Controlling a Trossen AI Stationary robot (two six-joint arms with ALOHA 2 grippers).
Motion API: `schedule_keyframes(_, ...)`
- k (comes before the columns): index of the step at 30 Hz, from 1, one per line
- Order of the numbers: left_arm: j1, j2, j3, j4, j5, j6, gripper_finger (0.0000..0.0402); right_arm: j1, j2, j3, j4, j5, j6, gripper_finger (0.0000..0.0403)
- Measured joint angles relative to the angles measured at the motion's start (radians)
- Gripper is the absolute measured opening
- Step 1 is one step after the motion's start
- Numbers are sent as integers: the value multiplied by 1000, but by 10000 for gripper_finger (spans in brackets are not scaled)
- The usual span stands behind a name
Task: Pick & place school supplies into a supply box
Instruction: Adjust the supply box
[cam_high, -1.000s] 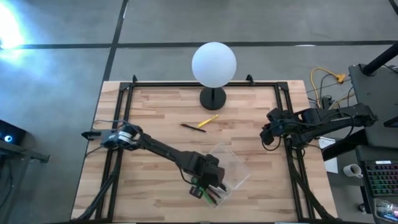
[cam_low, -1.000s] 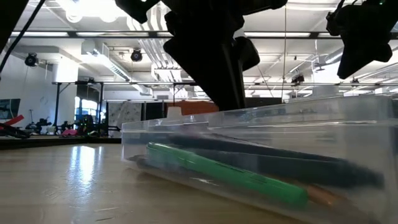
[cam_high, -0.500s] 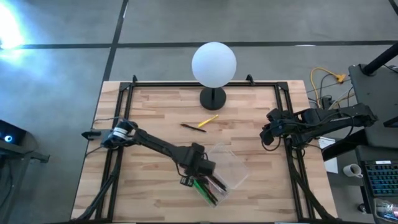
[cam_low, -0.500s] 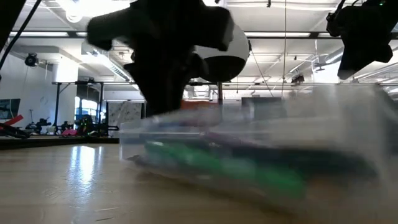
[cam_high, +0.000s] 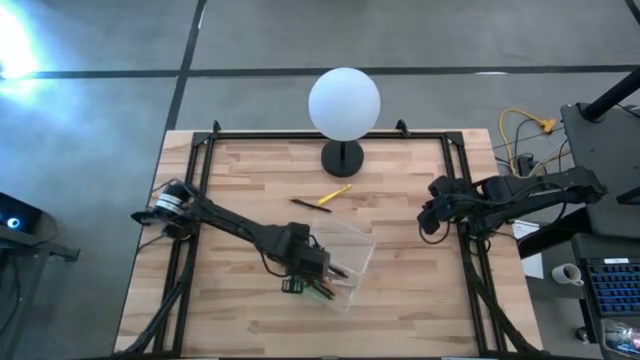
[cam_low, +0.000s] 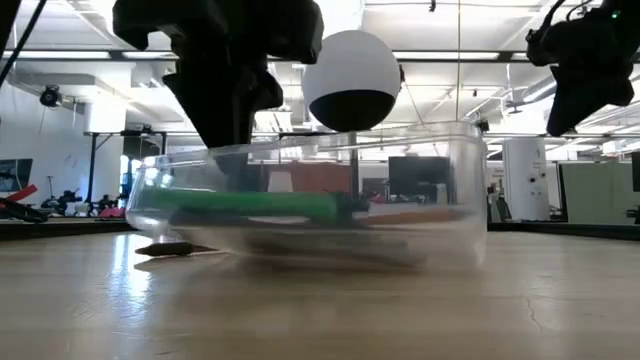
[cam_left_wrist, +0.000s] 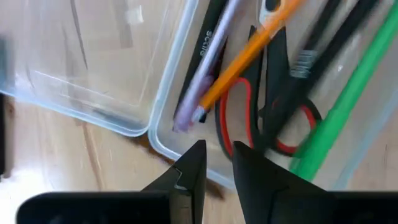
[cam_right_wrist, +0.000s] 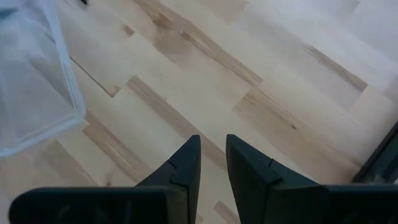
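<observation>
The clear supply box (cam_high: 345, 258) (cam_low: 310, 200) is in the near middle, its left end lifted off the table. It holds a green marker (cam_left_wrist: 348, 99), red-handled scissors (cam_left_wrist: 249, 118), an orange-yellow pencil (cam_left_wrist: 242, 68), a purple pen (cam_left_wrist: 205, 68) and dark pens. A second clear part (cam_left_wrist: 93, 68) adjoins it. My left gripper (cam_high: 297, 275) (cam_left_wrist: 217, 152) is shut at the box's left end. A yellow pencil (cam_high: 335, 194) and a dark pen (cam_high: 310, 205) lie on the wood farther off. My right gripper (cam_high: 428, 218) (cam_right_wrist: 212, 144) hangs shut over bare wood at the right. My left gripper pinches the supply box's end wall near its corner (cam_left_wrist: 163, 140), one finger outside the box and one finger (cam_left_wrist: 255, 171) over its inside. The fingers come from above, pointing down. The box has its bottom raised off the table at the gripped end.
A white globe lamp (cam_high: 344, 103) (cam_low: 350, 80) on a black base (cam_high: 342, 158) stands at the far middle. Black rails (cam_high: 190, 200) run along the table's left and right sides. Bare wood lies between the box and the right arm.
My left gripper has moved toward the table's left edge and slightly toward the far edge, staying low. The supply box has been lifted and carried along with it and turned about, its contents shifting inside. The right arm has kept still.
</observation>
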Motion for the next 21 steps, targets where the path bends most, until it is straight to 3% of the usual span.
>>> schedule_keyframes(5,0,-5,-32,-45,-12,-12,61,0,0,-37,5,-1,16,68)
schedule_keyframes(8,6,-22,-84,-77,-112,-93,61,0,0,-53,5,-5,36,68)
schedule_keyframes(10,19,-56,-133,-64,-123,-117,61,0,0,-59,5,-5,39,68)
schedule_keyframes(17,14,-113,-295,110,62,-134,61,0,0,-60,6,-3,33,68)
schedule_keyframes(21,2,-102,-304,222,80,-135,61,0,-1,-60,6,-3,34,68)
